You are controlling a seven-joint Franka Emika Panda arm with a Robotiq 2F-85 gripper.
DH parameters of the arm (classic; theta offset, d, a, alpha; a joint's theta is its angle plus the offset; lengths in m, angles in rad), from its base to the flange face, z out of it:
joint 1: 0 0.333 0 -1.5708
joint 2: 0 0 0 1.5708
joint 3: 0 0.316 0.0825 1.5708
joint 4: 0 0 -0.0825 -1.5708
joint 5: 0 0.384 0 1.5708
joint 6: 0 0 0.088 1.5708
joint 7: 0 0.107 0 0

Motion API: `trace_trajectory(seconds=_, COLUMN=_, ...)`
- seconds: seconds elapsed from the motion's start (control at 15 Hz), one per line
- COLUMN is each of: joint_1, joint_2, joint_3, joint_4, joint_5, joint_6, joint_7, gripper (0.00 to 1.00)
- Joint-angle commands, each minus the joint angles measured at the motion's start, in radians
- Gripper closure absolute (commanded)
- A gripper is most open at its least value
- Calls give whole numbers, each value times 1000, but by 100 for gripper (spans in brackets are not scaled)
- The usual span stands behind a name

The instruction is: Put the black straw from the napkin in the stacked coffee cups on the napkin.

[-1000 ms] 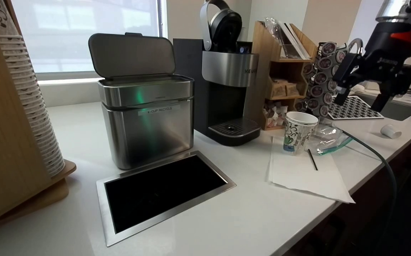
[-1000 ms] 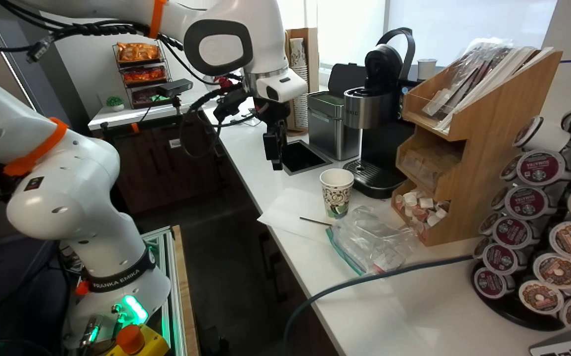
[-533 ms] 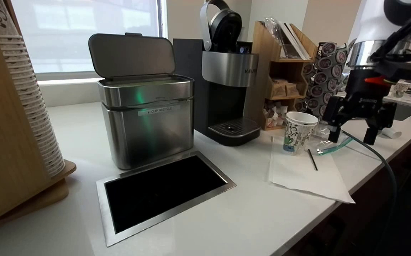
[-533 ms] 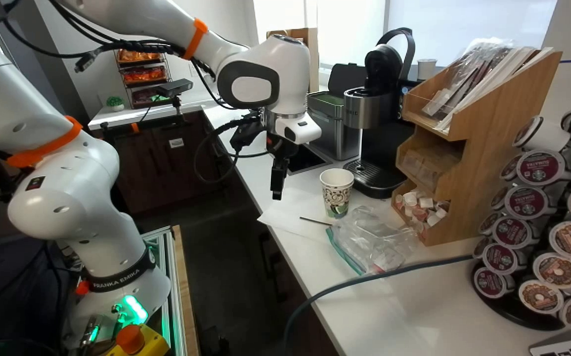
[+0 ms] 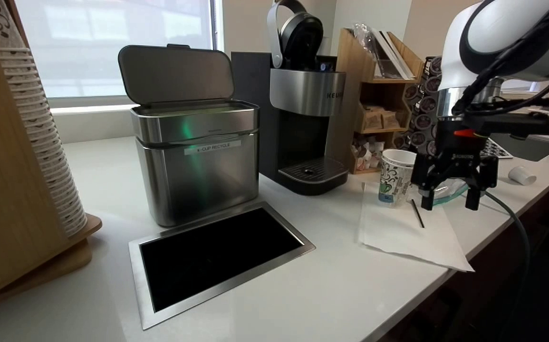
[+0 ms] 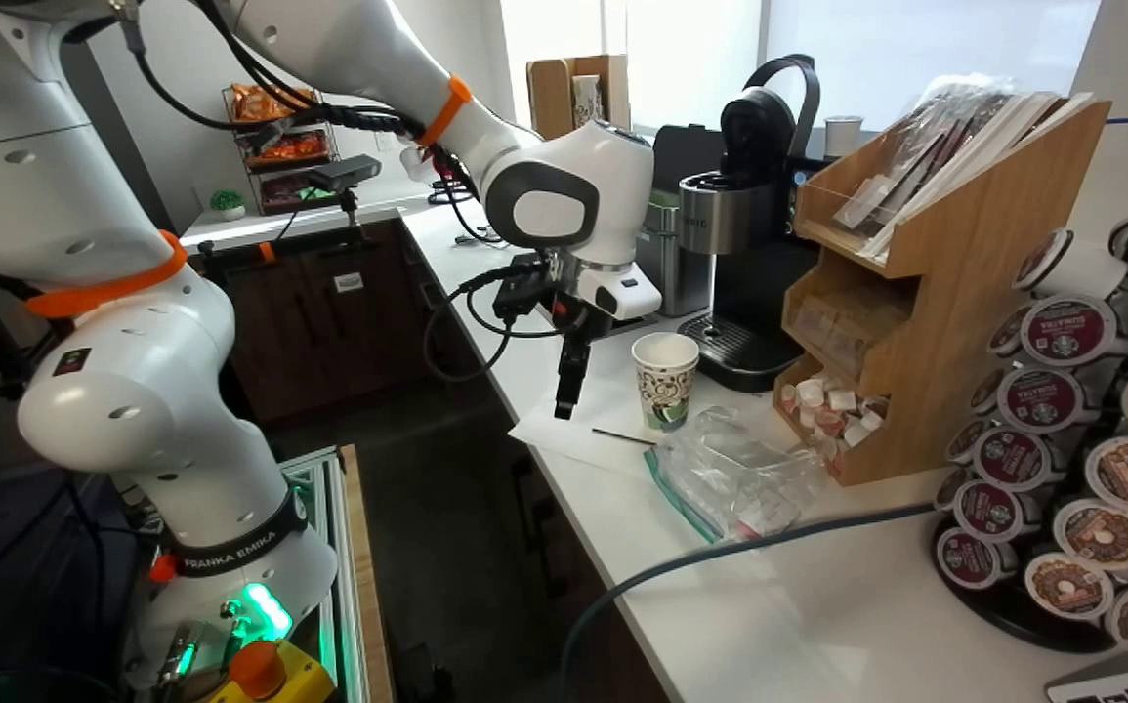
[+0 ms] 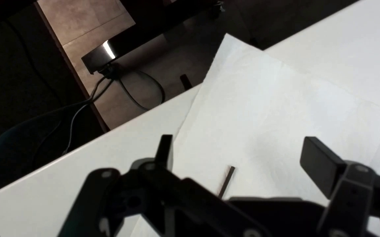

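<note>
1. Gripper (image 7: 240,154) hung above the napkin (image 5: 405,237) with its fingers spread wide, grasping nothing.
2. The black straw (image 5: 418,213) lay flat on the napkin, one end near the base of the upright stacked coffee cups (image 5: 394,183), the other aimed roughly at the napkin corner that jutted past the front edge of the counter (image 5: 303,294).
3. The step in hand appeared to be the reach for the straw — the pick itself not yet made.
4. The next move likely called for descending with a finger on either side of the straw, then a light pinch — without snagging the napkin.
</note>
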Motion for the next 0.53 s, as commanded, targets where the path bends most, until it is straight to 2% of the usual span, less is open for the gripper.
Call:
trace_trajectory(seconds=0.0, joint_1=23, joint_2=84, joint_3=-17, joint_4=62, joint_5=-18, joint_6=17, joint_7=5, gripper=8)
trace_trajectory(seconds=0.13, joint_1=27, joint_2=112, joint_3=-22, joint_4=85, joint_5=-22, joint_6=18, joint_7=8, gripper=20)
trace_trajectory(seconds=0.2, joint_1=29, joint_2=126, joint_3=-24, joint_4=95, joint_5=-23, joint_6=19, joint_7=9, gripper=16)
trace_trajectory(seconds=0.27, joint_1=32, joint_2=138, joint_3=-27, joint_4=104, joint_5=-26, joint_6=20, joint_7=10, gripper=18)
trace_trajectory(seconds=0.47, joint_1=37, joint_2=169, joint_3=-34, joint_4=124, joint_5=-41, joint_6=25, joint_7=23, gripper=12)
